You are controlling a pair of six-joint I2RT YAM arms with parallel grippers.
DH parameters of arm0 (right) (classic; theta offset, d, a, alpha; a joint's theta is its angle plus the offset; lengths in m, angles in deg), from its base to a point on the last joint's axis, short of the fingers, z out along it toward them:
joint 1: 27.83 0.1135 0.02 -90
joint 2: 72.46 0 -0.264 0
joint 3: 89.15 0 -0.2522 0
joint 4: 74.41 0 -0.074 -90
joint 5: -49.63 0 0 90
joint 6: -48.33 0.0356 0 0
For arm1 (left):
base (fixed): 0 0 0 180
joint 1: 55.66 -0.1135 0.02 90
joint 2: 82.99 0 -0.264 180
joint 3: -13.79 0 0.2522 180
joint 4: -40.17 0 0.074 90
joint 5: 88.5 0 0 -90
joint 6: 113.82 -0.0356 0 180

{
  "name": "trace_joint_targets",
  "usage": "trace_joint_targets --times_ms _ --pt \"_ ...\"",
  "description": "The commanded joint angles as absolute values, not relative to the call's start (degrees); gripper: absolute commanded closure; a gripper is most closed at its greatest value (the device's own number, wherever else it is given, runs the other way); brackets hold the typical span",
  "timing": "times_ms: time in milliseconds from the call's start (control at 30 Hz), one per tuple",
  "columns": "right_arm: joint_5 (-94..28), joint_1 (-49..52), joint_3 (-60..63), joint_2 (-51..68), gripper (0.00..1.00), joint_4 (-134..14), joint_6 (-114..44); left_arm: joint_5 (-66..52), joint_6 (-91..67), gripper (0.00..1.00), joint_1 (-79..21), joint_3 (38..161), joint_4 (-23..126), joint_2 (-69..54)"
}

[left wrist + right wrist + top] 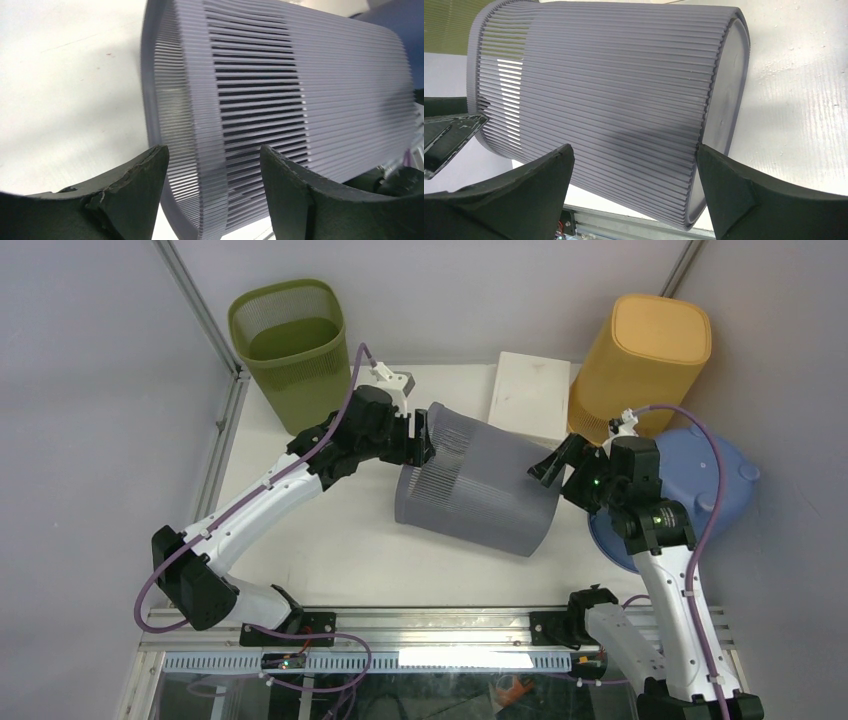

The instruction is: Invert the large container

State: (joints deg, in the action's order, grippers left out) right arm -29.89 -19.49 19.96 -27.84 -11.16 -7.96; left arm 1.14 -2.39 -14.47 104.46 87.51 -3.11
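The large grey ribbed container point(480, 490) lies on its side in the middle of the table, open rim to the left, flat base to the right. My left gripper point(425, 435) is open at the upper rim; in the left wrist view point(212, 150) the slotted rim wall point(210, 150) stands between the spread fingers. My right gripper point(545, 468) is open at the base end; in the right wrist view point(634, 147) the container's ribbed side point(624, 85) fills the gap and its base edge lies against the right finger point(724, 180).
A green mesh bin point(290, 350) stands at the back left. A white box point(528, 398) and an upside-down yellow container point(645, 360) stand at the back right. A blue tub point(715, 480) sits at the right behind my right arm. A metal rail point(440, 625) runs along the near edge.
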Motion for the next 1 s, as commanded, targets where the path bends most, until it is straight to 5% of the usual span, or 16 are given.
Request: trace_joint_targets --times_ms 0,467,967 --pt "-26.83 -19.76 20.67 -28.29 0.04 -15.36 -6.79 8.74 -2.69 0.34 -14.55 105.21 87.99 -5.96" --pt "-25.24 -19.92 21.19 -28.06 0.06 -16.58 -6.28 5.2 -3.37 0.86 -14.61 104.13 87.92 -6.26" --pt "-29.56 -19.92 22.3 -28.15 0.07 -13.97 -4.76 4.97 -3.86 0.81 -14.59 103.32 87.95 -4.72"
